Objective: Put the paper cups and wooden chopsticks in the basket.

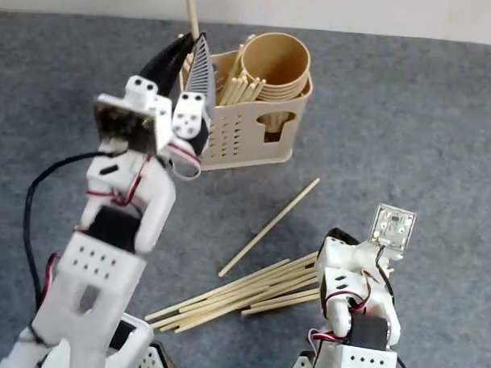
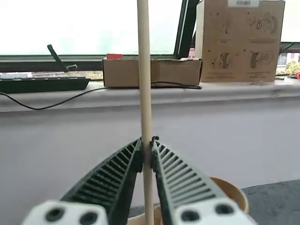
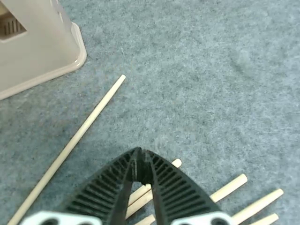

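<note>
My left gripper (image 1: 192, 43) hangs over the left end of the beige basket (image 1: 247, 140), shut on an upright wooden chopstick (image 2: 146, 93) (image 1: 190, 11) whose top sticks up past the fingers. Stacked paper cups (image 1: 276, 65) sit in the basket's right part, with several chopsticks (image 1: 237, 85) leaning beside them. A loose chopstick (image 1: 270, 226) lies diagonally on the grey carpet, and a pile of several more (image 1: 241, 297) lies below it. My right gripper (image 3: 139, 165) is shut and empty, low over the pile's right end, near the single chopstick (image 3: 70, 145).
Grey carpet (image 1: 425, 134) stretches to the right of the basket. The basket's corner (image 3: 42, 51) stands a short way beyond my right gripper. Cardboard boxes (image 2: 152, 70) rest on a sill in the background.
</note>
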### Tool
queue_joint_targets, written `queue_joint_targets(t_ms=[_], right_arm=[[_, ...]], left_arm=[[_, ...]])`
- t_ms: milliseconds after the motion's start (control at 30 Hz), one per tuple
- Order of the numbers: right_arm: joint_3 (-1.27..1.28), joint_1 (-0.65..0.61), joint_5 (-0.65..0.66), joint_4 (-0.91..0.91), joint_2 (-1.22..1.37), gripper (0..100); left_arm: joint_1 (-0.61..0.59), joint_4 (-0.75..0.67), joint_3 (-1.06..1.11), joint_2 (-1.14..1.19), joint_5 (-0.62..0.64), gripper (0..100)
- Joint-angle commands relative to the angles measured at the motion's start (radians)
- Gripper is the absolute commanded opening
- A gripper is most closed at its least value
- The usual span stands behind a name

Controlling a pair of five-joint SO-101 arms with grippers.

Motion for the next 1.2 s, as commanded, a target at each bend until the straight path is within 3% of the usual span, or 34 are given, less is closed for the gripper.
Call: queue_joint_targets(t_ms=[0,233,567,767,1167], right_arm=[[0.137,0.01,0.009,-0.024,-0.018,0.5],[0.137,0.01,0.009,-0.024,-0.018,0.5],[0.137,0.01,0.009,-0.024,-0.018,0.5],[0.137,0.01,0.009,-0.024,-0.018,0.5],[0.137,0.01,0.009,-0.024,-0.018,0.5]], left_arm=[[-0.021,-0.043,-0.097,0.11,0.009,0],[-0.021,-0.046,-0.139,0.263,0.009,0],[-0.021,-0.077,-0.117,0.289,0.006,2],[-0.022,0.11,-0.157,0.283,0.009,11],[-0.018,0.138,-0.147,0.245,0.006,9]])
